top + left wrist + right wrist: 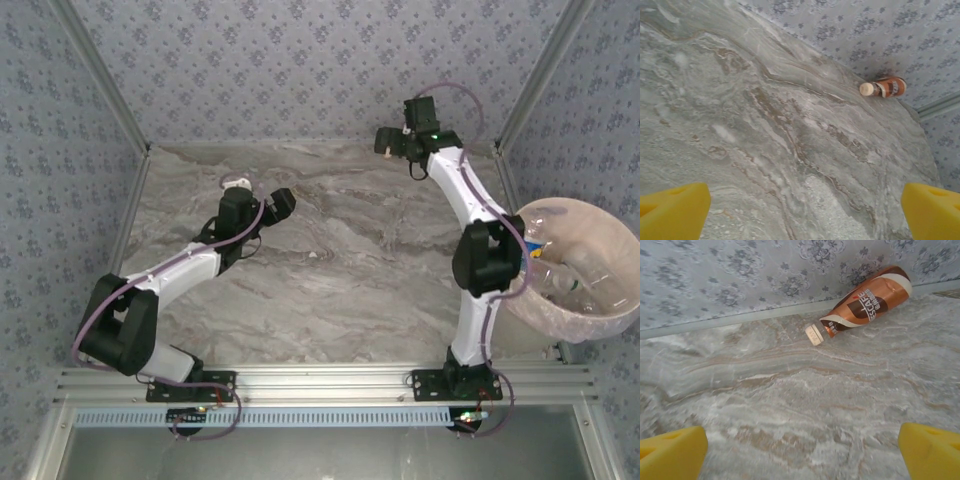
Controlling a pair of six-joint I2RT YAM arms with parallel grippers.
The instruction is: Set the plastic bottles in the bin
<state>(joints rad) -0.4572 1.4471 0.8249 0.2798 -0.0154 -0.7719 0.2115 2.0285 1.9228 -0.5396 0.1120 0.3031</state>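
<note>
My left gripper [804, 212] and right gripper [802, 452] both gape fully, holding nothing, above the marble table [790, 390]; a brown Nescafe bottle [867, 299] lies on its side by the far wall, and clear bottles [565, 272] rest in the bin [575, 322].

Grey-veined, marble-patterned table [350, 270]. One brown-labelled plastic bottle [867, 300] lies on its side on the tabletop, ahead of the right gripper [802, 452] and a little to its right. Its body rests against the foot of the wall [740, 280], and its cream cap points toward that gripper's left. Seen from the left gripper [805, 212], the bottle [885, 88] lies far ahead and to the right, at the table's edge.
</note>
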